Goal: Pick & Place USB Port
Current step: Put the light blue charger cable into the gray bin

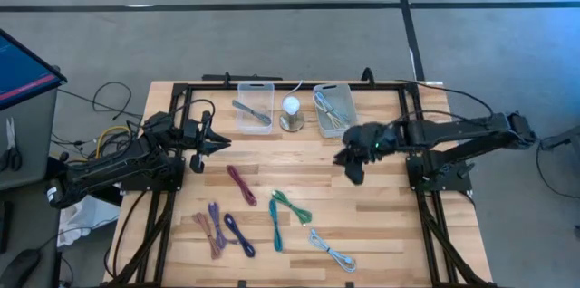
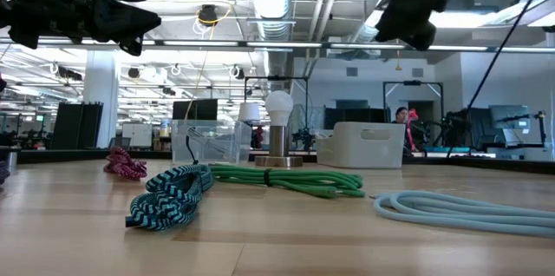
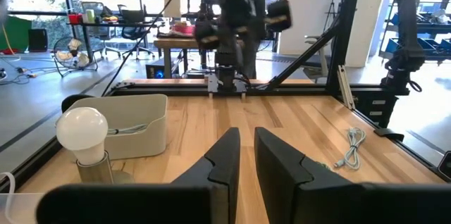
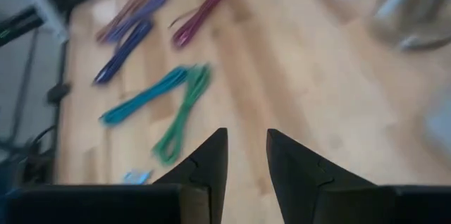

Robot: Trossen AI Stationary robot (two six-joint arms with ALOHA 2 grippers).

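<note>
Cables [image 1: 272,220] lie scattered on the table [image 1: 381,234] while the right gripper [image 4: 245,155] hovers above them, apparently empty, fingers slightly parted; left gripper [image 3: 245,155] likewise empty, but nearly shut.

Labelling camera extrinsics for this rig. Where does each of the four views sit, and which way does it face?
High: overhead, straight down on the table; both arms show, left gripper, right gripper.
Low: table height, level toward the room; both arms hang from above.
Left wrist: faces across the table past its own fingers to the right arm.
Right wrist: looks down past its fingers at the cables.
Shared: the green cable shows in high, low and right wrist; the bulb in high, low and left wrist.
</note>
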